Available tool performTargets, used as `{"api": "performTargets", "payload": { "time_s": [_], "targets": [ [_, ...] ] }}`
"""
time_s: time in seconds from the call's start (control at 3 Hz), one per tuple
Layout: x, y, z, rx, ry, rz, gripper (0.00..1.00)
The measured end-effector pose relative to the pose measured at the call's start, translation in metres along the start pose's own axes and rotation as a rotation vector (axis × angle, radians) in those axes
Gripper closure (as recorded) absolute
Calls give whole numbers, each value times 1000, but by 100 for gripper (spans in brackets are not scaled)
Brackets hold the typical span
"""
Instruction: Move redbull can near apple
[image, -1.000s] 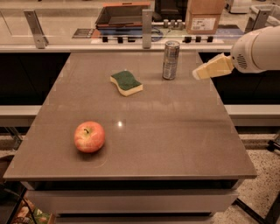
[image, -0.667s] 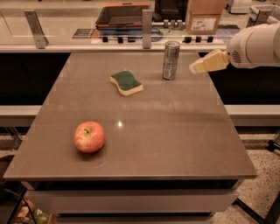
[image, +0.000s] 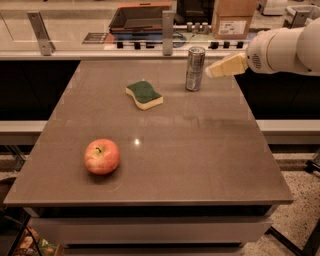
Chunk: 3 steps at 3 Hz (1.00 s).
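Note:
The redbull can (image: 194, 68) stands upright at the far right of the brown table (image: 200, 150). It is slim and silver-grey with dark print. The red-and-yellowish apple (image: 102, 156) lies at the near left of the table, far from the can. My gripper (image: 214, 71) reaches in from the right on a white arm, with cream-coloured fingers (image: 227, 66) pointing left. Its tip is just right of the can, at about the height of the can's top.
A green-topped yellow sponge (image: 144, 94) lies left of the can, between can and apple. Behind the table runs a counter with a metal post (image: 167, 26), a dark tray (image: 140, 17) and a cardboard box (image: 234, 19).
The gripper has moved left, closing in on the can's right side. The can, sponge and apple have not moved.

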<state>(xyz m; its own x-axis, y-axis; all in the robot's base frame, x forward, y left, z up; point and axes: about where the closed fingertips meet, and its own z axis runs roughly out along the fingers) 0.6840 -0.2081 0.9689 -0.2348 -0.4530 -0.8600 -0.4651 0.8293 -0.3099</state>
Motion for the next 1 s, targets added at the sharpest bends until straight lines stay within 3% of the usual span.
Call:
{"api": "performTargets", "payload": {
  "time_s": [0.33, 1.0],
  "targets": [
    [0, 0, 0, 0, 0, 0, 0],
    [3, 5, 45, -50, -86, 76, 0]
  ]
}}
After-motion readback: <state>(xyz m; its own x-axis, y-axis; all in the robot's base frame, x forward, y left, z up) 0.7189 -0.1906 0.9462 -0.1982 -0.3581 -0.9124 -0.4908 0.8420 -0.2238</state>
